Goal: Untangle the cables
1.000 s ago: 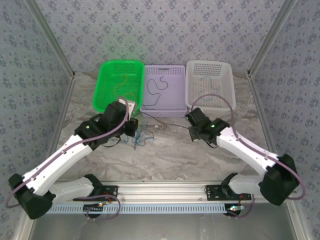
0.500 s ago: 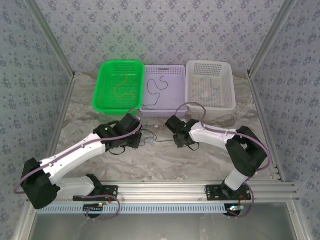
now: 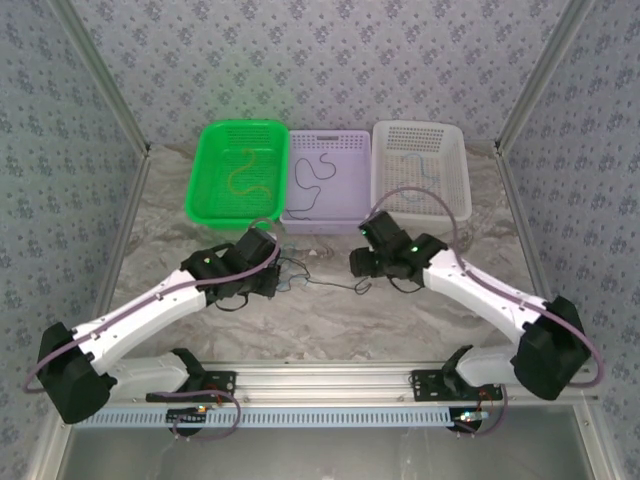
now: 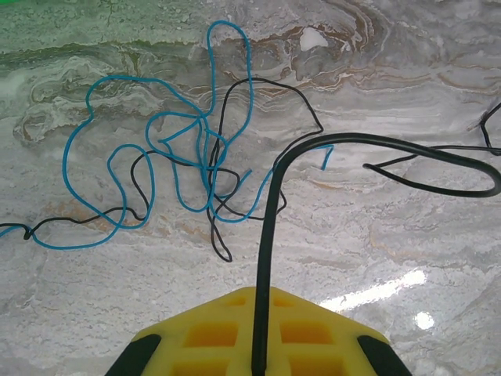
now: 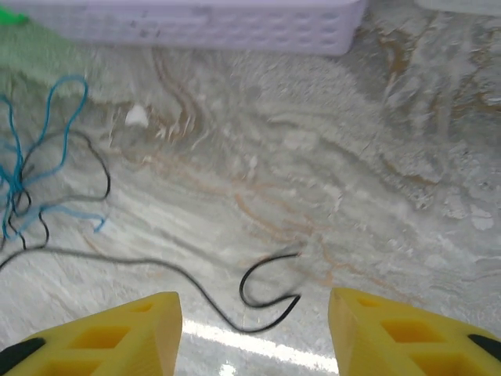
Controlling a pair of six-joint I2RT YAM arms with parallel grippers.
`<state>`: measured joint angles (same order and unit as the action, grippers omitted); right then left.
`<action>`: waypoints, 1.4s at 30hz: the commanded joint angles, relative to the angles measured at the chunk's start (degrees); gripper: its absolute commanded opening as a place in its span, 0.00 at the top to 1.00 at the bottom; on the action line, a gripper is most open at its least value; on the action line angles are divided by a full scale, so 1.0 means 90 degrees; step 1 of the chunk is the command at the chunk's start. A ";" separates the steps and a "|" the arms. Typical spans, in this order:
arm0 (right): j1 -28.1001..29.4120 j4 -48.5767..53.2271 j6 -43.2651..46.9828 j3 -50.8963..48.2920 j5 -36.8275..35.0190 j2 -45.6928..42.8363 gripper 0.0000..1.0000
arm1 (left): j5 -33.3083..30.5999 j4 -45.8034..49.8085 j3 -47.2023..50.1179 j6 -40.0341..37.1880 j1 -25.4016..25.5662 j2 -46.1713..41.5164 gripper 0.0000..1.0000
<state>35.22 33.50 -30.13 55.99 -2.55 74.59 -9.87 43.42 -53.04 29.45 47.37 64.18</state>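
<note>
Left gripper (image 4: 259, 325): clamped fully closed on the black cable (image 4: 268, 227), which ran up out of its yellow fingers (image 4: 196, 337). It probably served as the anchor, pinning one strand so the other could be drawn free.
Right gripper (image 5: 254, 333): jaws about halfway apart with nothing between them. It hung low over the tabletop (image 3: 400, 320), near the cable's hooked free end (image 5: 270, 291), and looked lined up to take that end.
Tangle (image 3: 290, 270): the blue cable (image 4: 66, 160) and the black one crossed in a loose knot. It lay flat on the tabletop between the two grippers, just ahead of the left.
Baskets: green basket (image 3: 200, 180), lilac basket (image 3: 325, 135) and white basket (image 3: 420, 127) stood side by side at the far edge.
Sorted stock: a yellow-olive cable (image 3: 243, 172) lay in the green basket and a second black cable (image 3: 310, 180) in the lilac. The white basket's contents were too faint to name.
Judgement: baskets likely served as drop points for freed cables; the knot was not yet undone.
</note>
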 commanded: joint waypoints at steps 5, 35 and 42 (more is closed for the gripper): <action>0.0037 -0.0342 -0.1669 -0.0192 0.0635 0.1161 0.60 | 0.0055 0.0051 0.0123 -0.0004 0.0064 -0.0237 1.00; 0.0415 -0.0442 -0.4191 -0.0508 0.0283 0.2079 0.64 | -0.0022 -0.0380 0.0484 0.0194 0.0351 -0.0295 1.00; 0.0421 -0.0488 -0.4383 -0.0578 0.0179 0.2128 0.69 | -0.0037 -0.0387 0.0507 0.0199 0.0381 -0.0315 1.00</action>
<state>38.79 28.42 -67.37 51.31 0.67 92.90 -9.87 40.42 -48.53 30.74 50.39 62.24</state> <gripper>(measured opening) 0.320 0.071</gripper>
